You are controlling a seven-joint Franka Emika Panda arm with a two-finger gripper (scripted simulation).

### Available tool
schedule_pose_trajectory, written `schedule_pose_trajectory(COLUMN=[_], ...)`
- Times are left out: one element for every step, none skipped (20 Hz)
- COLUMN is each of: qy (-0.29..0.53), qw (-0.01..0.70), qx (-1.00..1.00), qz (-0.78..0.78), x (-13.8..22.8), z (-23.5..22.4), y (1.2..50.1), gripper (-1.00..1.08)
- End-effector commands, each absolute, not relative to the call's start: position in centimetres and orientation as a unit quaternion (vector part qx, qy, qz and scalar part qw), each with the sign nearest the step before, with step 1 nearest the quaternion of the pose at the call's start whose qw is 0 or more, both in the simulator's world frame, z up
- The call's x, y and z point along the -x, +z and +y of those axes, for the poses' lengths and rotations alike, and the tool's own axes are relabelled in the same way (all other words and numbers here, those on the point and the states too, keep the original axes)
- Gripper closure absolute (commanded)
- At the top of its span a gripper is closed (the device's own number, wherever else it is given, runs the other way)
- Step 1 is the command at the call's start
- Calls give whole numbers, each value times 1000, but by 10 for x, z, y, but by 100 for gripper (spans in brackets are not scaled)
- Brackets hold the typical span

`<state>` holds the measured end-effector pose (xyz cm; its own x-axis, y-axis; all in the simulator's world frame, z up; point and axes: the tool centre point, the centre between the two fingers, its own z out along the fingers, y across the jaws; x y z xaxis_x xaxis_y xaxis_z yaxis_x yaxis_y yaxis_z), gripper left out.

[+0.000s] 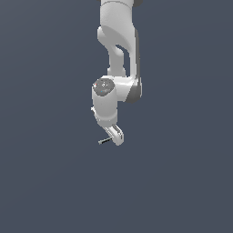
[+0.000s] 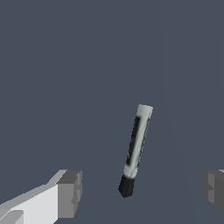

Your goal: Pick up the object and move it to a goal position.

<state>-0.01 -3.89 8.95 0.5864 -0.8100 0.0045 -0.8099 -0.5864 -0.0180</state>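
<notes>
While your hand is hovering spread with the object lying loose between its fingers, you're facing a light, stiff, roll-prone stick, probably best pinched mid-barrel.

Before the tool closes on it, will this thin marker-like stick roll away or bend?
The stick looks round and slim, so a nudge from one finger pad would probably roll it. It appears straight and rigid, so bending seems unlikely. Beside the tool it looks tiny, probably light, so it may slip or twist if gripped off-centre.

open room round pen, tool jaws apart
</notes>
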Motion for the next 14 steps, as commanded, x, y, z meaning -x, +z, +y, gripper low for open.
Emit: schedule_pose_trajectory(qy=[-4, -4, -3, -2, -2, -2, -1, -1, -1, -1, 0, 0, 0, 0], qw=[5, 5, 4, 4, 3, 3, 2, 2, 1, 1, 1, 0, 0, 0], qx=[876, 870, 865, 861, 856, 852, 849, 845, 842, 840, 837, 836, 834, 833], qz=[483, 492, 501, 509, 516, 523, 529, 534, 539, 543, 546, 549, 551, 553], x=[2, 3, 4, 5, 6, 6, 7, 7, 8, 8, 9, 9, 9, 9], z=[-39, -39, -40, -40, -40, -40, -40, -40, -40, -41, -41, -41, -41, -41], y=[81, 79, 76, 74, 71, 69, 67, 66, 64, 63, 62, 61, 61, 60], gripper=[-92, -92, -92, -92, -92, -92, -92, -92, -92, -92, -92, -92, -92, -92])
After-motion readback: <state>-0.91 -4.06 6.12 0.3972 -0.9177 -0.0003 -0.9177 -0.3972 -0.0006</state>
